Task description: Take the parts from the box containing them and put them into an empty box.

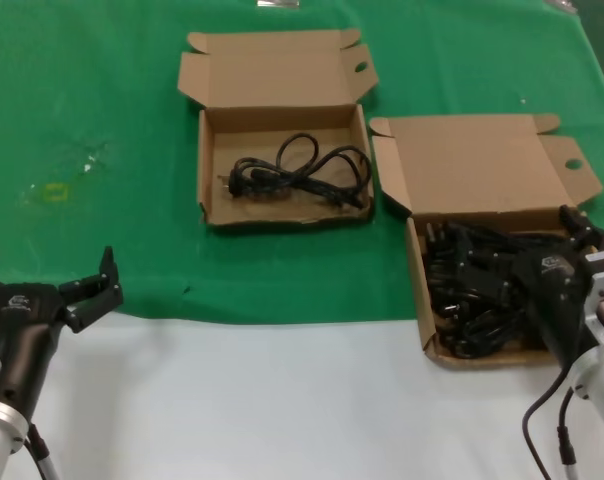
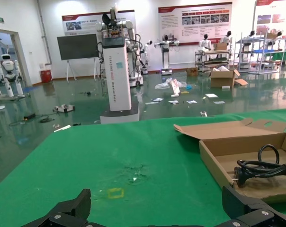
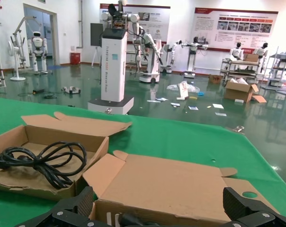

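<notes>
The right pincer [image 1: 582,232] hangs with its fingers spread wide over the far edge of the full cardboard box [image 1: 487,178], holding nothing. Directly beneath and just short of it lies the tangle of black power cords [image 1: 477,290], piled on one another so that single loops are hard to tell apart. Across from it, toward the robot's left and a little farther out on the green bench [image 1: 92,120], stands the second cardboard box [image 1: 282,165], which already holds 1 coiled power cord [image 1: 297,172].

The left pincer [image 1: 52,285] is parked well apart from both boxes, near the edge of the green cloth, also spread wide and holding nothing.

The cords look light, limp and rubbery, so they should neither slip nor break, but they will sag and trail. In a heap like this, lifting 1 loop may well drag neighbours up with it. The best hold is probably across a bunched section of 1 coil near the top of the pile, or on a moulded plug, which is the only stiff part.
</notes>
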